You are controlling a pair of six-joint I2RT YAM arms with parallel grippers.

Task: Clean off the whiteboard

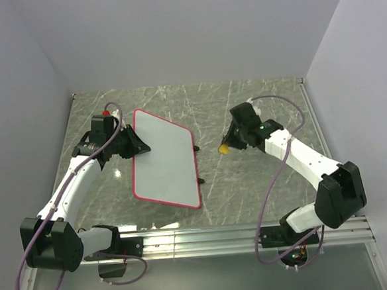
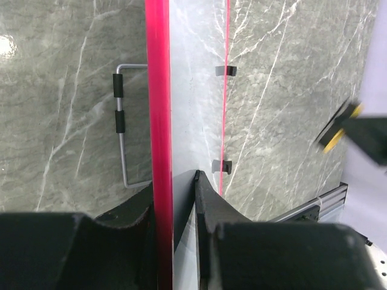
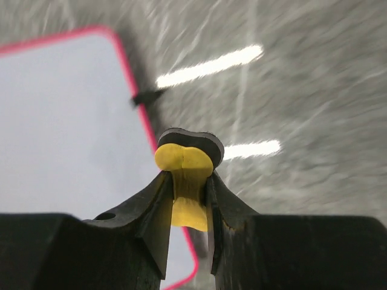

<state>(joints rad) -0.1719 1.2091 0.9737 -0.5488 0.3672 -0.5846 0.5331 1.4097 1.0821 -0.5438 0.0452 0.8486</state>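
Yellow eraser [image 3: 184, 164] clamped in right end effector [image 3: 188, 181].

Both arms extended; left end effector [image 1: 139, 146], right end effector [image 1: 229, 144] clamped.

Whiteboard [image 1: 164, 157]: smooth, glossy white face; glossy red-pink, plastic-looking rim. Tabletop [image 1: 249, 181]: grey marble-patterned surface, white veining, slight sheen. Eraser [image 3: 184, 163]: matt yellow body, black backing. Left end effector [image 2: 174, 188] and right end effector [image 3: 187, 178]: matt black plastic. Wire stand [image 2: 123, 154]: bare metal rod with black sleeves. Rail [image 1: 206, 237]: brushed metal.
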